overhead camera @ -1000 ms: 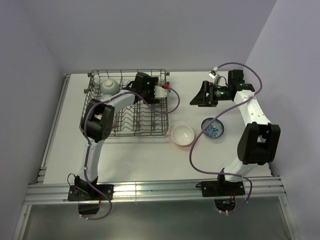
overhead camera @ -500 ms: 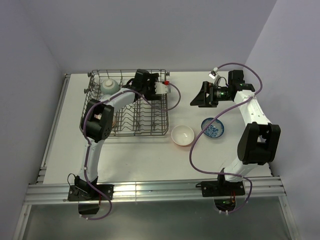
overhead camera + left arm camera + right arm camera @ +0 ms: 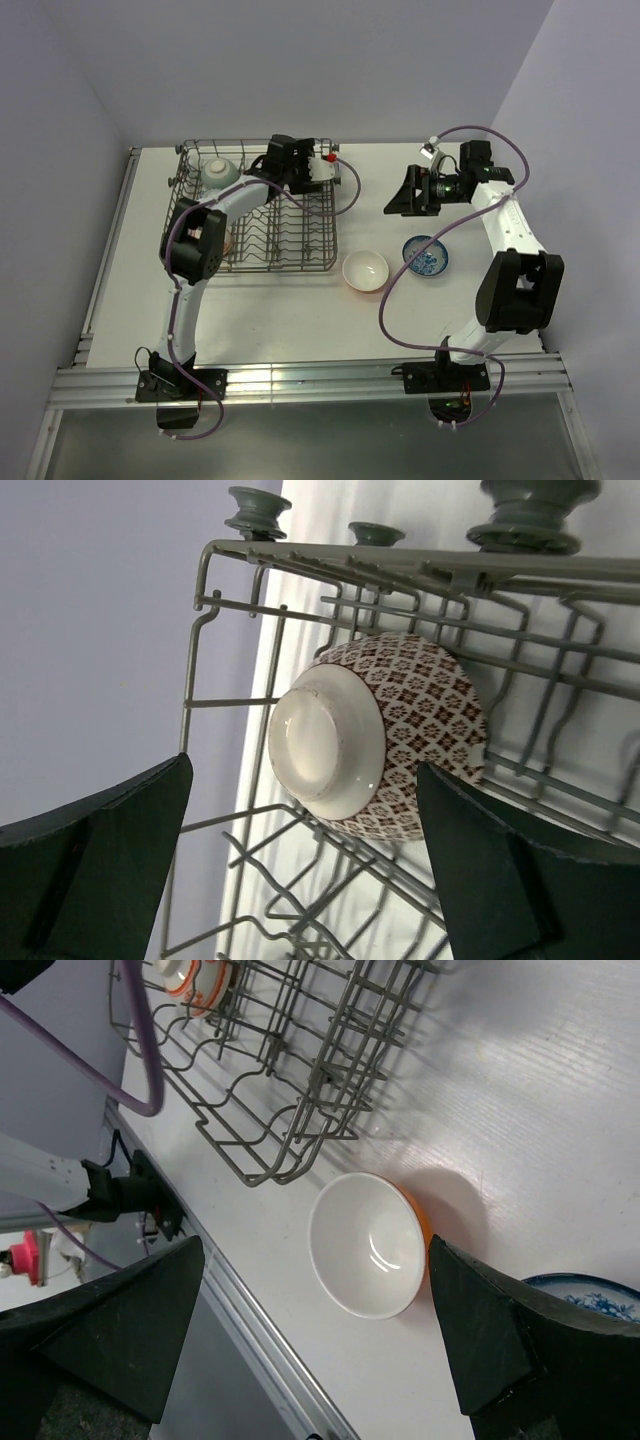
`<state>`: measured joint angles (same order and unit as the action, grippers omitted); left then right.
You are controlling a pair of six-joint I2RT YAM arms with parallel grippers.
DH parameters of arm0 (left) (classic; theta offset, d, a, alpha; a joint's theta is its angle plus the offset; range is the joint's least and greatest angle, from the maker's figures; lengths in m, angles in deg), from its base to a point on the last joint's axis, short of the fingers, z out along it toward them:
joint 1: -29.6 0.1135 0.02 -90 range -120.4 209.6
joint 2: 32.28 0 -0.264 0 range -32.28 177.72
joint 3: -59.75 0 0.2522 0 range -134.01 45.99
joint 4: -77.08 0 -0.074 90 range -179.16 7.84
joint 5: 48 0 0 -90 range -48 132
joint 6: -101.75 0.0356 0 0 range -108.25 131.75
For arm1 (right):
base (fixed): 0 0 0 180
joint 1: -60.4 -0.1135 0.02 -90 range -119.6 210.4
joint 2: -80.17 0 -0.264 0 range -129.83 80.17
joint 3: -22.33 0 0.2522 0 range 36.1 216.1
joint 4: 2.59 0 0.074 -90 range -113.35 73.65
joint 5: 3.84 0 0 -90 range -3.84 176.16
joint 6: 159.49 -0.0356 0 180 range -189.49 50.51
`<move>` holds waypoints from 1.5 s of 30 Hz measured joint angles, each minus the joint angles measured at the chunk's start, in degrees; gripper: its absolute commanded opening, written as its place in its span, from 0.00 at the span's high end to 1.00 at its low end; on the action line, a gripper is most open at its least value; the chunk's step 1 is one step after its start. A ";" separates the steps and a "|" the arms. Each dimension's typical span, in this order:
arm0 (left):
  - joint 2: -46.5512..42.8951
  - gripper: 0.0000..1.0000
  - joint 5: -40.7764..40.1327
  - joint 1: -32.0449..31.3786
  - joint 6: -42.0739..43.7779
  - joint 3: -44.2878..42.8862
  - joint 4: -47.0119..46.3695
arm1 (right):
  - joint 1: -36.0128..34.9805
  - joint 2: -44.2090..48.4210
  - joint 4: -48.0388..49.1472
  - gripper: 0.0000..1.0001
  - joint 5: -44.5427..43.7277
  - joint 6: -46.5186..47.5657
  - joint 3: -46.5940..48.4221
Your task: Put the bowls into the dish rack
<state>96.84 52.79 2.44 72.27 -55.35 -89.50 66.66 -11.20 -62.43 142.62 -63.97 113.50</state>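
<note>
Your left gripper [image 3: 302, 780], spread, flanks the red-brown patterned ceramic bowl [image 3: 420, 730], seemingly propped on edge in the grey wire dish rack [image 3: 400, 575]; brush it leaving and it topples. Right gripper [image 3: 315, 1250], also spread, faces the white orange-sided bowl [image 3: 365, 1245] at the rack's four o'clock.

bright, even light from above, top view sharp. dish rack [image 3: 280, 268] throws a soft wire shadow on the table [image 3: 520, 1080] in the right wrist view; white bowl [image 3: 365, 1245] near the rack has a small glint inside. glare strip on the rail [image 3: 300, 378] in front of the rack.
</note>
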 measured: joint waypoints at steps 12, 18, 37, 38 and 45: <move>-24.50 0.00 5.64 0.02 -28.02 0.83 13.88 | 5.40 8.11 -12.81 0.00 -7.45 12.17 2.08; -39.65 0.00 7.61 0.31 -44.68 5.22 16.24 | 10.14 9.33 -19.06 0.00 -13.55 17.53 2.08; -52.65 0.00 13.22 7.93 -64.19 24.81 28.70 | 12.87 1.49 -10.36 0.18 -29.14 13.55 -7.82; -53.37 0.01 13.42 7.93 -64.22 25.77 28.52 | 12.87 1.05 -9.44 0.20 -29.62 13.40 -8.87; -57.05 0.08 14.95 7.93 -64.83 32.09 26.18 | 12.85 -2.08 -3.93 0.37 -31.67 12.07 -11.80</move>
<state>39.80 67.74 10.38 7.44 -23.27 -63.32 79.51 -13.28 -66.37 110.95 -51.90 101.70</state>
